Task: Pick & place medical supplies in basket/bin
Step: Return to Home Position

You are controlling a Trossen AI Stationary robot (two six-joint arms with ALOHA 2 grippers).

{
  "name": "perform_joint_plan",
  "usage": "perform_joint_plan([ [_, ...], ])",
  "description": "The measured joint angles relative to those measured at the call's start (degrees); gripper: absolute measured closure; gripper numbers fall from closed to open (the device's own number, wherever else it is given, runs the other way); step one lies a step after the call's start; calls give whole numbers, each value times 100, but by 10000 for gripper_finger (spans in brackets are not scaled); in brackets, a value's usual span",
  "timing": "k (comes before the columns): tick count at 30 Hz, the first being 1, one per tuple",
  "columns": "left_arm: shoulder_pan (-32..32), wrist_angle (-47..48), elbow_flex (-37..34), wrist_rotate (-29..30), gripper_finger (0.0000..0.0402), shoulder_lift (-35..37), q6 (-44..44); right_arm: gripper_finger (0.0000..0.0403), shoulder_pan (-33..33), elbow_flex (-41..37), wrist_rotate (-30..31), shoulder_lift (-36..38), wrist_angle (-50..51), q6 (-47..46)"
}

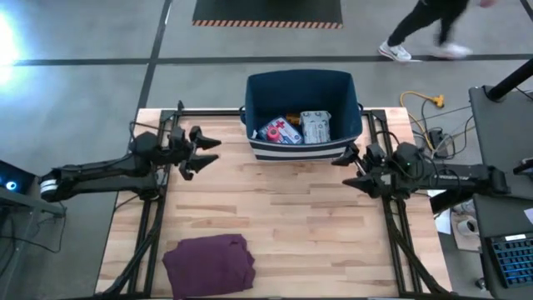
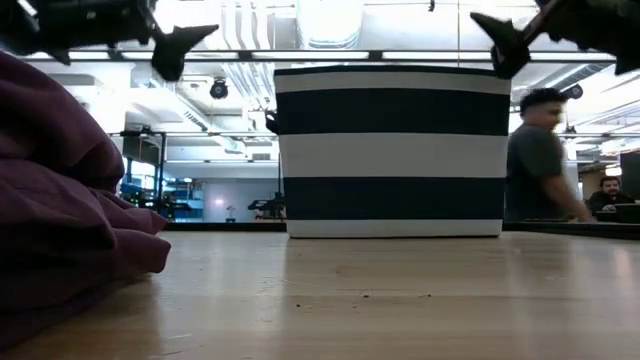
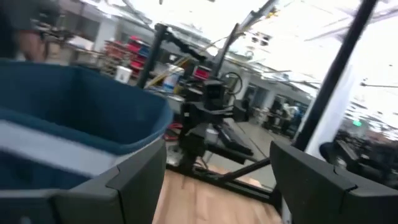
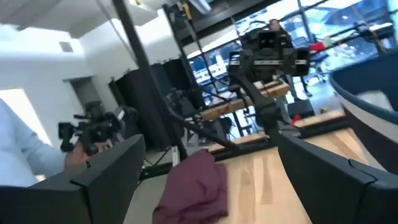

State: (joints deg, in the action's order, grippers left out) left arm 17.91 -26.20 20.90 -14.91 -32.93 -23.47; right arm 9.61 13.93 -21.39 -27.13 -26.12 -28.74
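Observation:
The navy-blue fabric bin (image 1: 301,112) with white stripes stands at the table's far middle; in the low view the bin (image 2: 392,150) rests on its base. Inside it lie the blue first-aid pouch (image 1: 280,130) with a red cross and the grey-white printed packet (image 1: 316,127); something small and yellow shows behind them. My left gripper (image 1: 208,153) hovers open, left of the bin and above the table. My right gripper (image 1: 346,167) hovers open near the bin's right front corner. Both hold nothing. A red tape roll lies on the first-aid pouch; the white rolls are not visible.
A folded maroon cloth (image 1: 209,265) lies at the table's near left; it fills the low view's left side (image 2: 60,200). Bare wood (image 1: 291,217) spreads between the arms. A person (image 1: 425,29) walks beyond the far edge, and a person (image 2: 540,160) stands behind the table.

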Motion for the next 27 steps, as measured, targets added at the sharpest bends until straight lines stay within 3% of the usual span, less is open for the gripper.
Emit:
perform_joint_plan([
  [10, 0, -369, -747, 69, 132, 498, -61, 44, 0, -374, 58, 219, -143, -17],
  [22, 0, -356, -1706, 24, 132, 1823, -323, 44, -1, -849, 59, 439, -266, 174],
  [27, -2, -25, -1893, -264, 132, 2342, -370, 44, -197, -1149, 289, 576, -323, 221],
])
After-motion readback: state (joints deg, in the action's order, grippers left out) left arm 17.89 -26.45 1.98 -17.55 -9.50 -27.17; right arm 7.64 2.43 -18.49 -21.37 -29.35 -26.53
